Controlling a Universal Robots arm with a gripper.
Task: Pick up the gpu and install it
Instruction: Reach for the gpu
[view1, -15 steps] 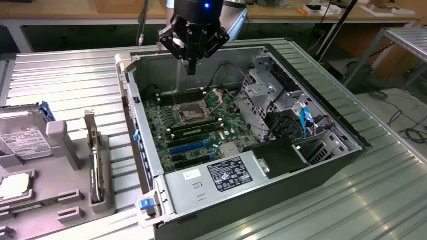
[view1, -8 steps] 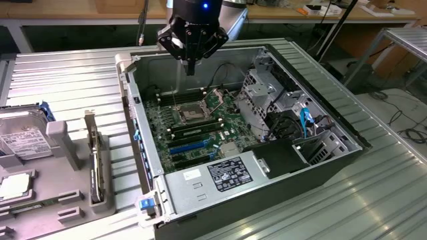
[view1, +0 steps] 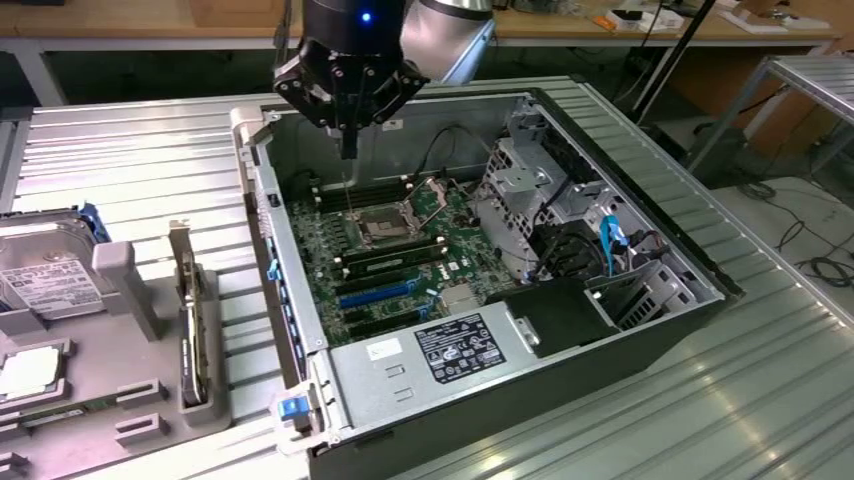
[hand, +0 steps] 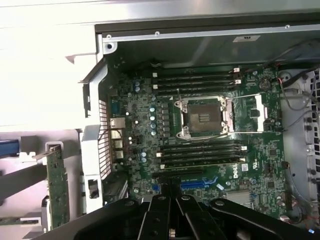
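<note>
The gpu (view1: 188, 325) is a thin dark card with a silver end bracket. It stands on edge in a slot of the grey holder tray (view1: 127, 400) at the exterior view's left, outside the computer case. In the wrist view the gpu (hand: 58, 192) appears beside the case's rear wall. My gripper (view1: 347, 142) hangs above the far end of the open case, over the motherboard (view1: 400, 250), well away from the gpu. Its fingers are shut together with nothing between them. The gripper (hand: 172, 207) looks straight down on the board.
The open computer case (view1: 627, 240) lies on a ribbed metal table. Inside are a CPU socket (view1: 380, 226), memory slots, drive cages, cables and a power supply (view1: 447, 345). The tray also holds a silver hard drive (view1: 51, 275) and a green memory stick (view1: 74, 410).
</note>
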